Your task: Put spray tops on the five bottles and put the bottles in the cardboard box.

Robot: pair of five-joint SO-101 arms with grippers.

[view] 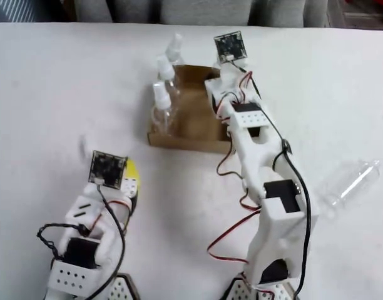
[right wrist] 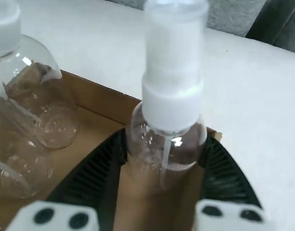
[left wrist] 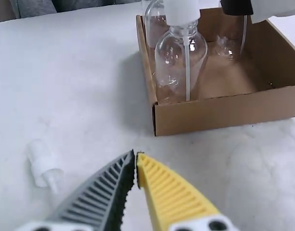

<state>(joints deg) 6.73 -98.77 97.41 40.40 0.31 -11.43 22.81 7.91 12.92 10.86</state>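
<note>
over cardboard box (right wrist: 97,102) | right end effector (right wrist: 165,144) clasps clear round bottle (right wrist: 150,137)

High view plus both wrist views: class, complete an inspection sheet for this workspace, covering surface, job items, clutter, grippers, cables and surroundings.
Surface: white table.
Job's things: cardboard box holds three topped bottles upright along one side; fourth bottle, topped, at a box corner; fifth bottle lies on the table, no top visible; loose spray top on the table.
Clutter: nothing seen.
Grippers: left gripper shut, empty; right gripper shut on fourth bottle.
Cables: red and black wires along right arm; black cable at left arm.
Surroundings: grey upholstery beyond the far edge.
</note>
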